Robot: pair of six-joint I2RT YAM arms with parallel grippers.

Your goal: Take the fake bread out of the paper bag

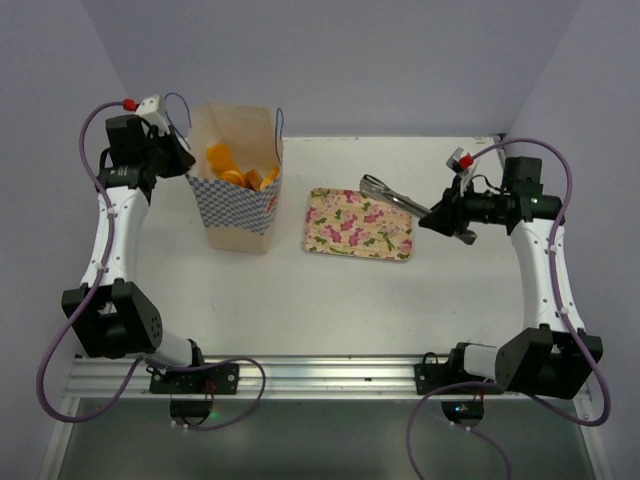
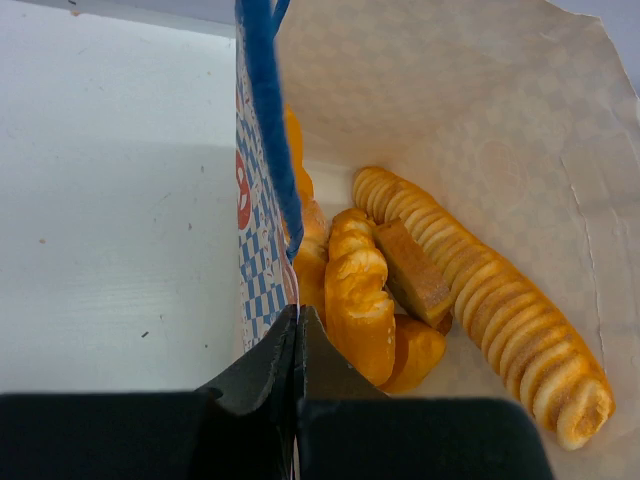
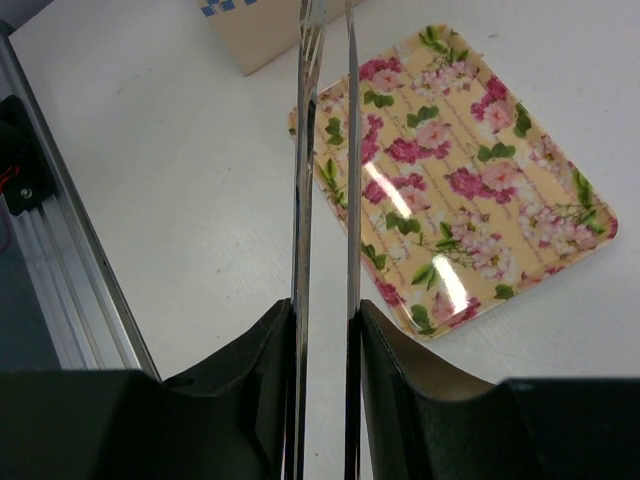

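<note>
Right gripper (image 3: 325, 315) is clamped on metal tongs (image 3: 305, 150), tong arms nearly together, held above the flowered tray (image 1: 322, 236). The tray lies flat on the table (image 1: 300, 300). The paper bag (image 1: 240, 215) stands upright just left of the tray, mouth open. Left gripper (image 2: 298, 318) is pinched together on the bag's left rim, below the blue handle (image 2: 265, 120). The bread (image 2: 480, 300) is all inside the bag: a long ribbed loaf, a braided one and smaller pieces.

paper bag (image 1: 238, 205) mouth: open upward | blue cord handle (image 2: 266, 120): along wall edge
</note>
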